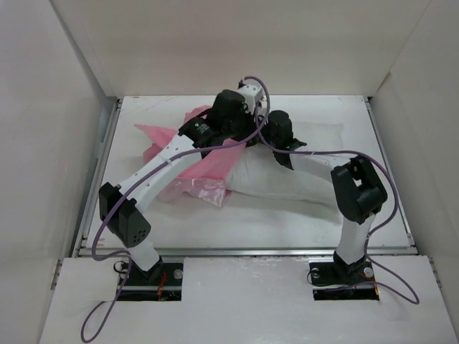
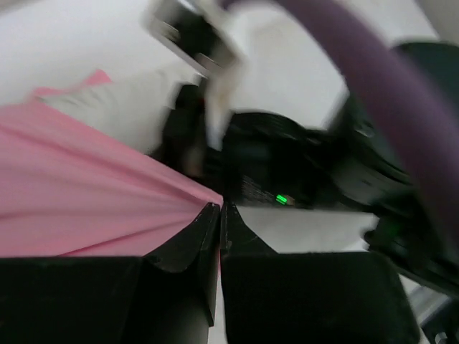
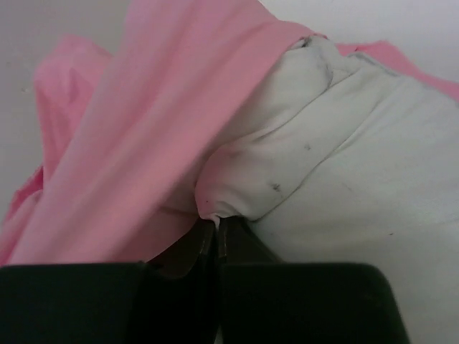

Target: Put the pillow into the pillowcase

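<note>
The white pillow [image 1: 290,179] lies across the middle of the table, its left end under the pink pillowcase [image 1: 208,172]. My left gripper [image 2: 219,208] is shut on an edge of the pillowcase [image 2: 86,193], which stretches taut away from the jaws, with the pillow [image 2: 122,107] showing behind it. My right gripper [image 3: 216,222] is shut on a small pinch of the pillow [image 3: 344,158] fabric at its corner. The pillowcase [image 3: 143,143] drapes over that corner. In the top view both wrists meet above the pillow's left end and hide the fingertips.
White enclosure walls [image 1: 57,129] stand on the left, back and right. A metal rail [image 1: 244,251] runs along the table's near edge. A purple cable [image 1: 315,154] loops over the right arm, whose black body [image 2: 287,172] sits close before the left gripper.
</note>
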`<state>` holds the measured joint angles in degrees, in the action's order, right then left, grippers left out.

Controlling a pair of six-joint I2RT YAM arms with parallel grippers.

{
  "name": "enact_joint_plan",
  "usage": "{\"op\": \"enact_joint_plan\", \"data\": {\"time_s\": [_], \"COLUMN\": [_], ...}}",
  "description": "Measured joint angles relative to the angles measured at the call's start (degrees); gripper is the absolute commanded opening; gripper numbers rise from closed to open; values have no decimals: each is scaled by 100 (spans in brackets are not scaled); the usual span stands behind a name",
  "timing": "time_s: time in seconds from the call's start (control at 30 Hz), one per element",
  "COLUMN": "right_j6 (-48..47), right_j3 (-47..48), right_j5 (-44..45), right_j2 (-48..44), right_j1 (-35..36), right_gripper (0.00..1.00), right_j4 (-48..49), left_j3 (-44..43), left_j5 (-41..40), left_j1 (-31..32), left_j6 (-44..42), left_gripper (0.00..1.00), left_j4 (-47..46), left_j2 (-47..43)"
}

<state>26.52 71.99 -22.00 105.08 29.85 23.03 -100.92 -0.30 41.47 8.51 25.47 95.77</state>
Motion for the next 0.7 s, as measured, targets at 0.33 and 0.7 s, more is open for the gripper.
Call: {"op": "enact_joint_plan", "data": {"time_s": [0.33,0.7], "right_j6": [1427,236], "right_j3": [-649,-946], "right_j5": [-599,-472], "right_j2": [531,-1274], "right_j1": [98,-407], "right_gripper": [29,65], "right_j4": [1958,107], "left_j3": [1895,1543], "left_j5": [387,-1261], "left_j1": [435,361], "left_j6": [669,1220], "left_gripper": [30,100], "left_j4": [-282,551], "left_j2": [-693,-1344]}}
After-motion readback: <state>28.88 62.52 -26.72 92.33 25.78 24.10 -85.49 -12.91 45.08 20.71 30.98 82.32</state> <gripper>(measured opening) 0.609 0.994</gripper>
